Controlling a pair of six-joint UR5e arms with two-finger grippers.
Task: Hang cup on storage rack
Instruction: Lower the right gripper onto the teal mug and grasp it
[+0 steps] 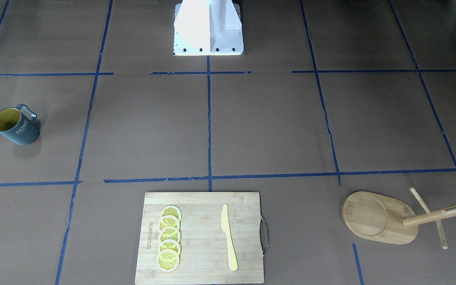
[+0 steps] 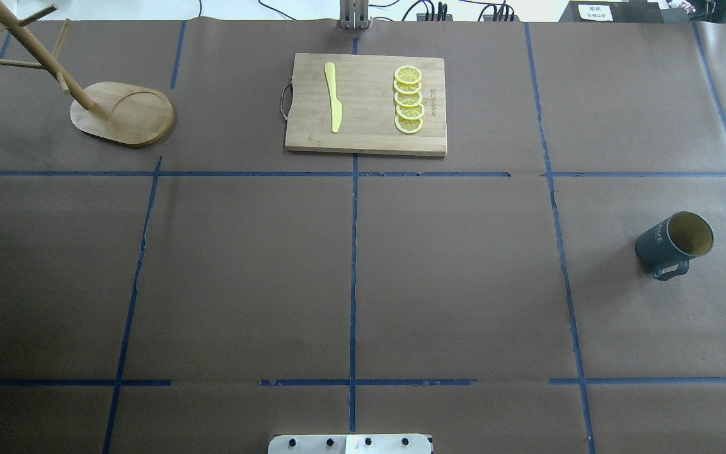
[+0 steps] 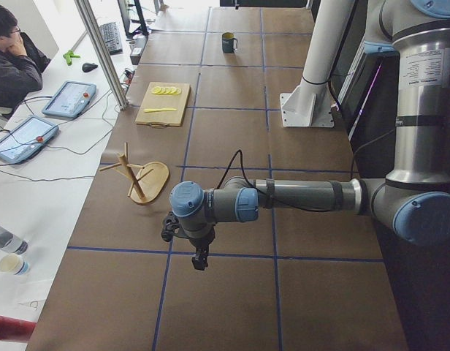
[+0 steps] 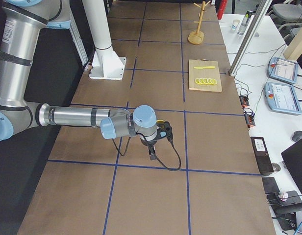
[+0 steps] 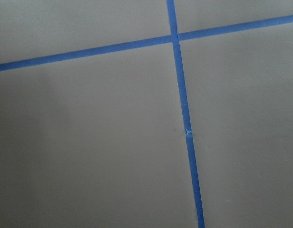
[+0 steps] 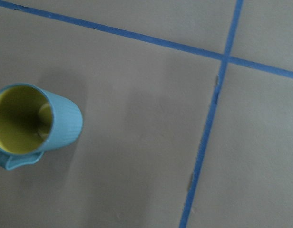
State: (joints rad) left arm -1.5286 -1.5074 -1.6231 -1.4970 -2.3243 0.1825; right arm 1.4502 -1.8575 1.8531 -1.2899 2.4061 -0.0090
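Note:
The dark grey-blue cup [image 2: 672,243] with a yellow inside stands upright on the brown table on my right side, its handle towards my base. It also shows in the front view [image 1: 14,126], the left side view [image 3: 229,42] and the right wrist view [image 6: 37,126]. The bamboo storage rack [image 2: 123,113] stands at the far left, its pole and pegs over an oval base [image 1: 378,217]. My left gripper [image 3: 200,262] hangs over the table near the rack; I cannot tell if it is open. My right gripper [image 4: 152,155] hangs close to the cup; I cannot tell its state either.
A bamboo cutting board [image 2: 366,104] with several lemon slices [image 2: 408,99] and a yellow knife [image 2: 333,98] lies at the far middle. My white base [image 1: 208,27] is at the near edge. An operator [image 3: 13,58] sits at a side desk with tablets.

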